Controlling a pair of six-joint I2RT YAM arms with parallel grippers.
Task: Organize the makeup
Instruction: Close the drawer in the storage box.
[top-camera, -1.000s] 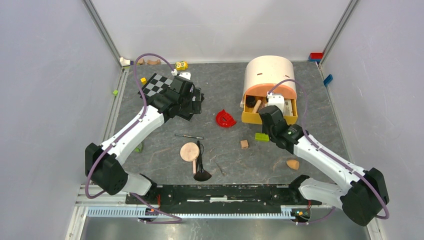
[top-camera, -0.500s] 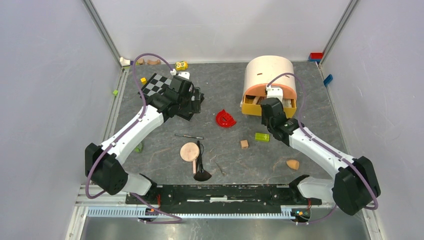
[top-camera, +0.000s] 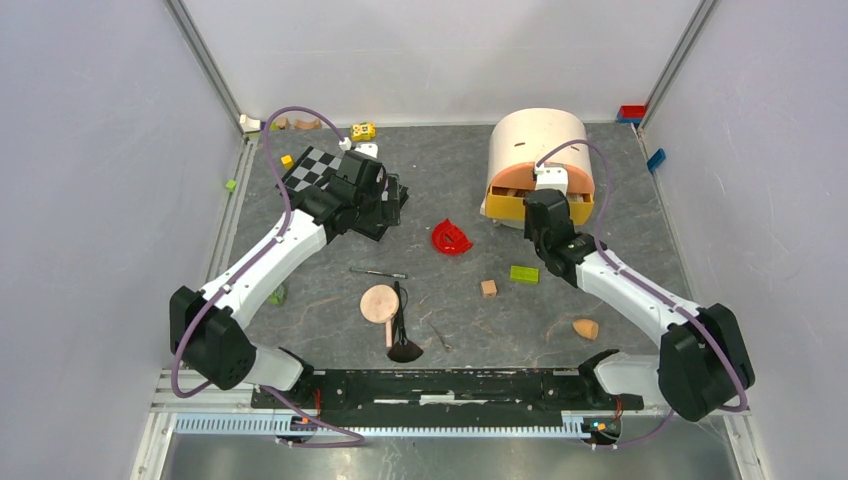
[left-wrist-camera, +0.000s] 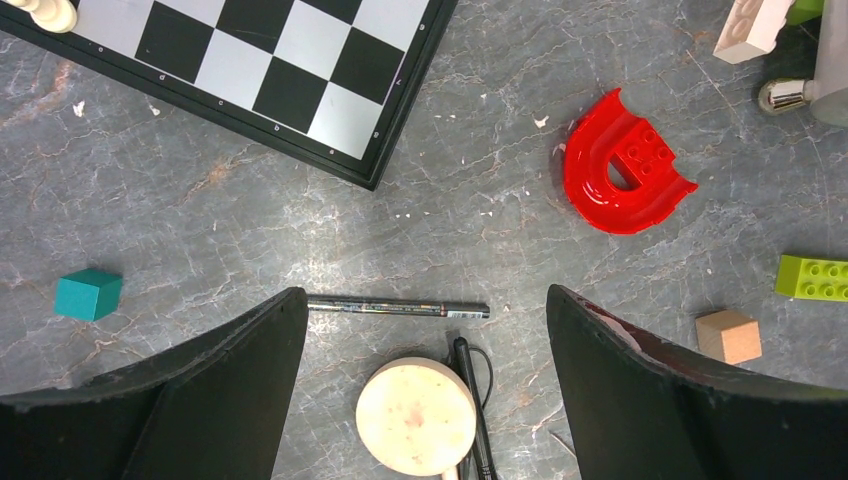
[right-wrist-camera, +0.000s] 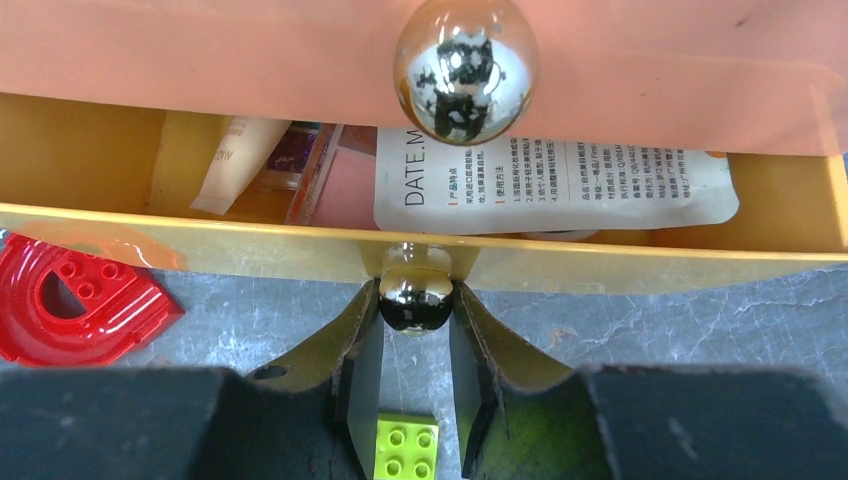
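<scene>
Makeup sits in two places. Some is already in the yellow drawer (right-wrist-camera: 250, 245) at the upper right of the top view: a white sachet (right-wrist-camera: 560, 185), a pale tube (right-wrist-camera: 235, 160) and a pink palette (right-wrist-camera: 340, 185). The rest lies loose on the table in the lower centre: a round wooden disc with a handle, a black-handled brush (top-camera: 402, 335), a thin liner pencil (top-camera: 378, 272) and, toward the lower right, an orange teardrop sponge (top-camera: 585, 328).

These pieces look light. The disc is hard, smooth and flat, so pinching across its rim seems safest. The pencil is likely to roll, and the brush is best taken mid-handle, away from the bristles. The sponge should squash and needs only a gentle squeeze.

The right gripper (right-wrist-camera: 415, 310) is clenched on the chrome drawer knob (right-wrist-camera: 415, 295), one finger on each side. The left gripper (left-wrist-camera: 425, 300) hangs spread wide and empty above the pencil and disc, touching neither.

A second ago the drawer stood well out of the rounded cabinet (top-camera: 540, 140), its contents plain from above. Now it is pushed partway in, with its contents still showing, and the right arm reaches farther toward the upper right. The left arm, the loose makeup, the red curved piece (top-camera: 451, 237) and the green block (top-camera: 524, 273) lie where they were.
</scene>
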